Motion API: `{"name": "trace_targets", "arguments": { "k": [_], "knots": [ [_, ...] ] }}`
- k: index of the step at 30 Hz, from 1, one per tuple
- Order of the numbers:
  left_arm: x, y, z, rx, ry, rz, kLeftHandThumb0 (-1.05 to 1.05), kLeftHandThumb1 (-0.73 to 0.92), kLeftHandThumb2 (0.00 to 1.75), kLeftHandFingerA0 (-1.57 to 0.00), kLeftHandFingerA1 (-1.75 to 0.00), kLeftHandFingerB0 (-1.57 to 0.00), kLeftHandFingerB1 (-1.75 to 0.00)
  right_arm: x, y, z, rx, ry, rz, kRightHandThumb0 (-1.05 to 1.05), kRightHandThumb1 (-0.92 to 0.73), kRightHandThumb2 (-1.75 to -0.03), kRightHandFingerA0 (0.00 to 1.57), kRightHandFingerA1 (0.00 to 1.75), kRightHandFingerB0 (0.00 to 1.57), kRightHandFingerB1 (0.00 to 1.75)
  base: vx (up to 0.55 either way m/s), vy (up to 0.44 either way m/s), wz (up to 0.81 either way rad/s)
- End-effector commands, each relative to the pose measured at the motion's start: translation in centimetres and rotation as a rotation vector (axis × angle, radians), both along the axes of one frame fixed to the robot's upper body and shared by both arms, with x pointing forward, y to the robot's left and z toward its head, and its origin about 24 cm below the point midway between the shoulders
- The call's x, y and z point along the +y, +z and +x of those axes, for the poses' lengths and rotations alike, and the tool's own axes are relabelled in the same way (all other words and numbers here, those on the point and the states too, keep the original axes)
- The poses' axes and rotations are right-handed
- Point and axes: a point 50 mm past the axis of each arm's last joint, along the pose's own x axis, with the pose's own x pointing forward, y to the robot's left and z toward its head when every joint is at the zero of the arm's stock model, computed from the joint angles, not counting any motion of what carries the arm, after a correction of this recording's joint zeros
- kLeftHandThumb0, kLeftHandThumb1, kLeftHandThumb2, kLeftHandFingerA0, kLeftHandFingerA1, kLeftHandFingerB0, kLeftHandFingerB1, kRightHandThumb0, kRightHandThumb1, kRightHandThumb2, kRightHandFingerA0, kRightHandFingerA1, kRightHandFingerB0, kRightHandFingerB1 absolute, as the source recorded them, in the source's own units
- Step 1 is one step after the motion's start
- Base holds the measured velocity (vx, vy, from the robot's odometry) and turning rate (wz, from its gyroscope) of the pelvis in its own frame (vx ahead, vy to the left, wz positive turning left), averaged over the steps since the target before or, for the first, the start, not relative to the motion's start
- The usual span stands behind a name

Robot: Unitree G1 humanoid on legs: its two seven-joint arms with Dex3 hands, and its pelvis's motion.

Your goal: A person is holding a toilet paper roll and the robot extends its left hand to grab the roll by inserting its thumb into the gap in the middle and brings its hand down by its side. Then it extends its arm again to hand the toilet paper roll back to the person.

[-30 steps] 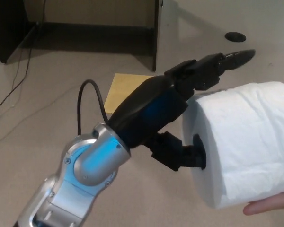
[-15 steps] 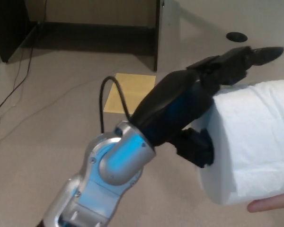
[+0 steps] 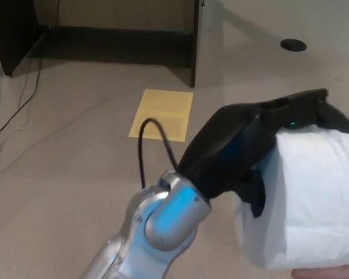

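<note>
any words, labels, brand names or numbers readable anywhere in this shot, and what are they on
None can be read.
The toilet paper roll is plain white.
The left hand shows only a small green light, no lettering.
The yellow sheet on the floor looks blank.

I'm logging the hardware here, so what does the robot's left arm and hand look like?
The left hand is matte black with thick fingers and a small green light. A silver forearm with a blue sheen runs into a rounded silver joint, and a black cable loops up beside it.
</note>
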Motion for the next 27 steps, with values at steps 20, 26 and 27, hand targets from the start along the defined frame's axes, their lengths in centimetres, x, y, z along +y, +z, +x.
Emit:
{"name": "trace_targets", "arguments": {
  "k": [20, 26, 27],
  "knots": [
    [15.7, 1.8, 0.7, -0.13, 0.342, -0.05, 0.09, 0.67, 0.91, -0.9, -1.46, -0.8, -1.26, -1.1, 0.9, 0.9, -0.011, 0.004, -0.016, -0.34, -0.59, -0.58, 0.82, 0.63, 0.33, 0.32, 0.0, 0.0, 0.0],
    [22.4, -4.6, -1.7, 0.071, 0.557, -0.046, 0.07, 0.72, 0.87, -0.9, -1.47, -0.73, -1.26, -1.8, 1.1, 0.9, -0.005, 0.004, -0.028, -0.35, -0.6, -0.58, 0.84, 0.65, 0.32, 0.32, 0.0, 0.0, 0.0],
    [23.3, -6.3, -2.1, 0.122, 0.588, -0.063, 0.04, 0.78, 0.77, -0.94, -1.43, -0.75, -1.19, -1.9, 1.1, 0.8, -0.006, 0.003, -0.027, -0.36, -0.6, -0.58, 0.84, 0.65, 0.32, 0.32, 0.0, 0.0, 0.0]
  ]
}}
